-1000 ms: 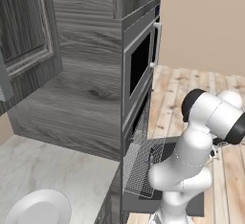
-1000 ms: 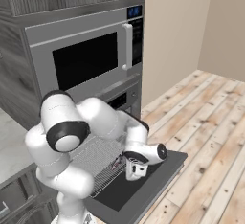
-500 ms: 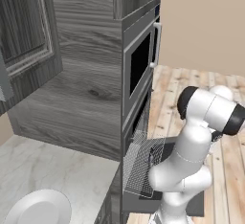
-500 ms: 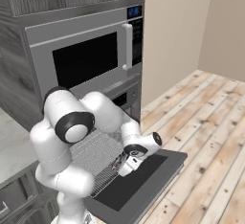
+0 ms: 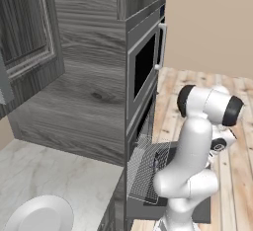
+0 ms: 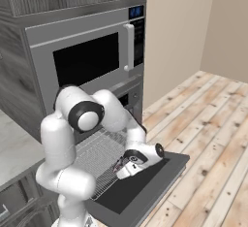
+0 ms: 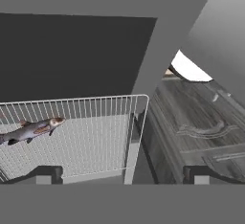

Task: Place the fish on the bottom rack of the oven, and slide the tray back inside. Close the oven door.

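Note:
The small grey fish (image 7: 30, 129) lies flat on the bottom rack (image 7: 91, 139), a wire-mesh tray pulled out of the oven (image 6: 127, 97) over the dropped-open oven door (image 6: 150, 185). My gripper (image 7: 122, 174) hovers just above the rack's front corner, open, with nothing held between its fingertips (image 7: 44, 172). The fish is to the left of the gripper in the hand view. From the right base camera, the gripper (image 6: 123, 168) hangs over the rack (image 6: 97, 155) at its door-side edge. The pulled-out rack (image 5: 145, 171) also shows beside my arm.
A black-windowed appliance with a vertical silver handle (image 6: 87, 61) sits above the oven. A round white plate (image 5: 41, 214) rests on the marble counter (image 5: 44, 171) to the left. Wooden floor (image 6: 213, 138) stretches to the right of the open door.
The arm has swung its elbow over, and the hand has drifted a little toward the rack above the open door. The jaws have stayed open.

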